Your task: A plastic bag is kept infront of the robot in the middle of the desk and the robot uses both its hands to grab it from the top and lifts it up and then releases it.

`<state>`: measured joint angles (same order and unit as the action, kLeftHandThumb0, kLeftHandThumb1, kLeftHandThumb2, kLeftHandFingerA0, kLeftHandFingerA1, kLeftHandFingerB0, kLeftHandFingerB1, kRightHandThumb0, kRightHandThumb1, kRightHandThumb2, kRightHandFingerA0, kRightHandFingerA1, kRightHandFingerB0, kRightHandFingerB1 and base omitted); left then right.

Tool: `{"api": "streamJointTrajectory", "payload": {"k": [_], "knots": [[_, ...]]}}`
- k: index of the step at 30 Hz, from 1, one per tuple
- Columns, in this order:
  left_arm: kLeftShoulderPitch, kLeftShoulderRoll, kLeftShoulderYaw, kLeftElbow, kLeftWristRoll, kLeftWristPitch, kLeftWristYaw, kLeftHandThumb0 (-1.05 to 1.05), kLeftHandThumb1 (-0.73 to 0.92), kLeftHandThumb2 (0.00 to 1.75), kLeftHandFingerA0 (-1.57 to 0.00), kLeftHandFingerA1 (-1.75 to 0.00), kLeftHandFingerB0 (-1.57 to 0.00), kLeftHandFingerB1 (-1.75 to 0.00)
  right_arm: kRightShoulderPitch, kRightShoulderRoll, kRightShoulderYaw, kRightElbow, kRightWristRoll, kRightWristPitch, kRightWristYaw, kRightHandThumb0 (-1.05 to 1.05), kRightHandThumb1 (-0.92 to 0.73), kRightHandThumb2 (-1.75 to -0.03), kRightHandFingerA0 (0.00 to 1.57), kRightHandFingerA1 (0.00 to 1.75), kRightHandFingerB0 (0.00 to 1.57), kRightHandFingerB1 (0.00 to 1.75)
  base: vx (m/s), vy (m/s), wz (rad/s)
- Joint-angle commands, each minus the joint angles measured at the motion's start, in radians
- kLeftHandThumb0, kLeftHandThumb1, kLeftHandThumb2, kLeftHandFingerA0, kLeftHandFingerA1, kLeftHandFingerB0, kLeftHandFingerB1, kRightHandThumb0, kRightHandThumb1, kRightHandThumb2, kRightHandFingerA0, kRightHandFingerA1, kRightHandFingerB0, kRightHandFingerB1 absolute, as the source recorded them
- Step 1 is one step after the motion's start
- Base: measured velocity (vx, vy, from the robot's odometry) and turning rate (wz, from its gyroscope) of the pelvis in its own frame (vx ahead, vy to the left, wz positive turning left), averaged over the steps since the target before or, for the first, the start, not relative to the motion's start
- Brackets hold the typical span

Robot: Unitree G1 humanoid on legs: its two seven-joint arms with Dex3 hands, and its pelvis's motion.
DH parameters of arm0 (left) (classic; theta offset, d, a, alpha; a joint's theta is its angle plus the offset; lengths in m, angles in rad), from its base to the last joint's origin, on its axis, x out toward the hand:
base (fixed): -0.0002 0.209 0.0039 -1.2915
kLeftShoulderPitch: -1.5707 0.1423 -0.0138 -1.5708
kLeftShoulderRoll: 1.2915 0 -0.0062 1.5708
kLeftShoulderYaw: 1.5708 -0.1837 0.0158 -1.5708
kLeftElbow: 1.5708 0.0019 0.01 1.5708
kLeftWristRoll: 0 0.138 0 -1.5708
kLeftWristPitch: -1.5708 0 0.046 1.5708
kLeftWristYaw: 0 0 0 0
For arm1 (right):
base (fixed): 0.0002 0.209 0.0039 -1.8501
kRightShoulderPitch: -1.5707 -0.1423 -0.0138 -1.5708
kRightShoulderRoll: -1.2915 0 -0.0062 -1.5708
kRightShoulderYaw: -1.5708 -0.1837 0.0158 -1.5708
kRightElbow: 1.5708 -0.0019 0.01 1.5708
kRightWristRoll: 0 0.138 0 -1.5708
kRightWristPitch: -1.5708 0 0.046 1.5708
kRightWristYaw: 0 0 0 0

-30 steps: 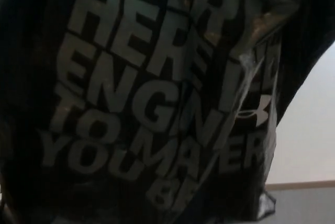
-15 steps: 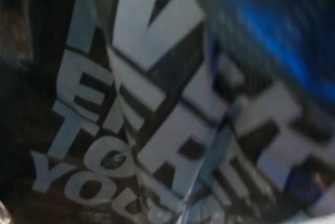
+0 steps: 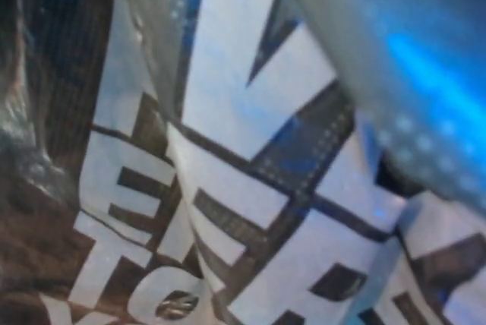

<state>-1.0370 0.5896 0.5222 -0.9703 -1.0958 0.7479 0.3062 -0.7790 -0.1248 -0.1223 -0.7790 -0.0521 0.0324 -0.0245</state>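
The bag (image 3: 250, 188) fills the whole head view, pressed so near the camera that nothing else shows: no table, no arm, neither hand. It is dark plastic printed with large pale block letters, blurred and tilted, with a blue glare across the upper right and a grey, creased fold running down from the top. On the left the film bunches into shiny crinkles. Since neither the left nor the right hand is in view, their state cannot be told from here; that the bag hangs this high before the camera suggests it is raised off the table, but what holds it is hidden. Judging by the folds and wrinkles, the bag is thin, soft and light, with no stiffness of its own; it will sag, swing and crumple wherever it is pinched. The glossy surface looks slippery, so a pinch on a gathered bunch of film near the top edge would likely hold better than one on a flat panel. On release it should drop limply and may settle out of shape.
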Motion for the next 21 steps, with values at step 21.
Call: {"api": "streamJointTrajectory", "payload": {"k": [21], "knots": [[0.282,0.26,-0.556,0.888,1.03,-0.709,-0.011,-0.06,0.64,0.57,-0.73,-1.75,-0.52,-1.66,-0.382,-0.093,-0.077,1.12,-0.005,-0.013,-0.077,-0.42,-0.47,-0.79,1.06,1.41,0.85,1.29,0.0,0.0,0.0]]}}
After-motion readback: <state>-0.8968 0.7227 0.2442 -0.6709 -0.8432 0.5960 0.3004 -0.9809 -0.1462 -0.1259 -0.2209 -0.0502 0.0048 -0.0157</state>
